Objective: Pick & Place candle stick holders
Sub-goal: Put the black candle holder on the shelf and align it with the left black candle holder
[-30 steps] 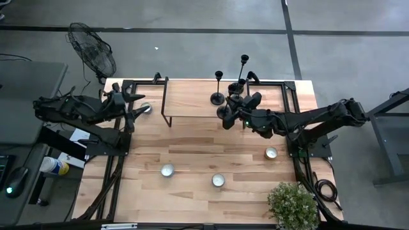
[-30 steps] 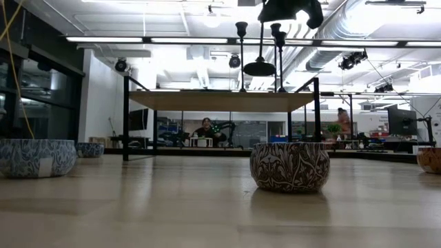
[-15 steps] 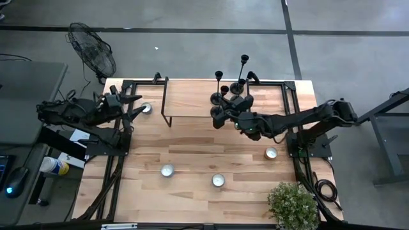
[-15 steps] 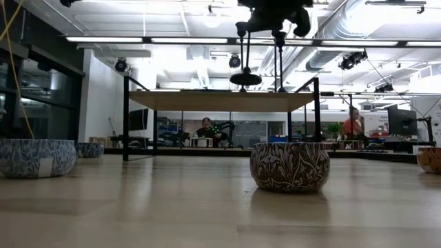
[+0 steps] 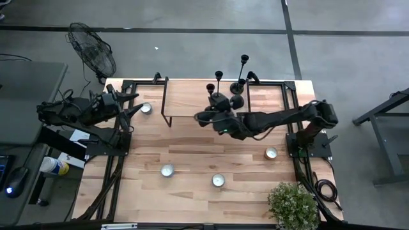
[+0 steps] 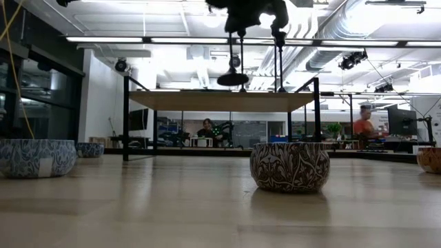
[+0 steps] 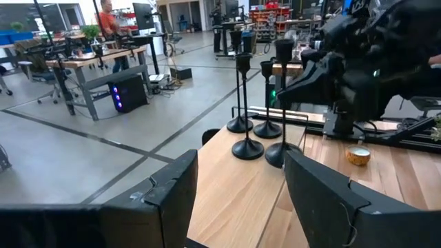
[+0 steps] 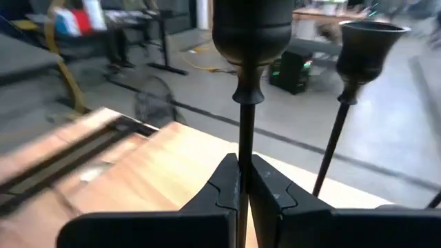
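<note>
Candlestick holder (image 8: 242, 103) hangs, seemingly above the shelf (image 5: 185, 102), clamped in right jaws.

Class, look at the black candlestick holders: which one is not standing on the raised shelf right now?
The candlestick holder gripped by its stem in the right gripper. Its base hangs clear above the shelf, while the others stand on the shelf.

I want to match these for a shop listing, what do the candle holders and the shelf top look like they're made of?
Candle holders: likely metal with a matte black finish, given the very thin stems and dull, even sheen. Shelf top: pale wood, showing lengthwise grain, on a thin black frame.
</note>
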Robot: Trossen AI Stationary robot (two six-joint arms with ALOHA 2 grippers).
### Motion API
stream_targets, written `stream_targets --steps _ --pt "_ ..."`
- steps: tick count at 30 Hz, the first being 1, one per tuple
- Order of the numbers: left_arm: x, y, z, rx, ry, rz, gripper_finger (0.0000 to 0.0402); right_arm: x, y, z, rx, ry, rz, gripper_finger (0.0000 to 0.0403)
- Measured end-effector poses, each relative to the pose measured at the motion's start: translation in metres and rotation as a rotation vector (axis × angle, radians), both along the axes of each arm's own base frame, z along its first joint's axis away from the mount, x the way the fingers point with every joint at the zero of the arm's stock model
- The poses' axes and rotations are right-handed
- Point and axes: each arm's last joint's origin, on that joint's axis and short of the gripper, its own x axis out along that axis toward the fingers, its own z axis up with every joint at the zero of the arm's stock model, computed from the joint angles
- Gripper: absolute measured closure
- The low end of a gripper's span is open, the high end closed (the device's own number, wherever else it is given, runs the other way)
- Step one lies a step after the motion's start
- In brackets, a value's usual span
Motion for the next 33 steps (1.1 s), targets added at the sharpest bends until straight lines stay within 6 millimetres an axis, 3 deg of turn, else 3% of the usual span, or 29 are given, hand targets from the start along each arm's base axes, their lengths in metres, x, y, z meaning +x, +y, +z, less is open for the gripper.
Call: stream_targets --steps 6,12,21,33 --pt "0.0 0.0 0.0 0.0 0.0 0.0 0.0191 0.011 -0.001 0.004 -0.01 -0.021 -0.057 0.04" --pt "0.0 0.0 0.0 -0.004 -0.002 -0.018 0.0191 0.005 -0.003 -0.015 0.062 -0.043 -0.106 0.04" --pt "0.0 -0.001 0.0 -0.002 -0.001 -0.019 0.0191 0.004 -0.003 -0.014 0.045 -0.045 -0.13 0.04" --pt "0.0 -0.001 0.0 -0.002 -0.001 -0.019 0.0191 0.0 -0.022 -0.017 0.066 -0.027 -0.182 0.04"
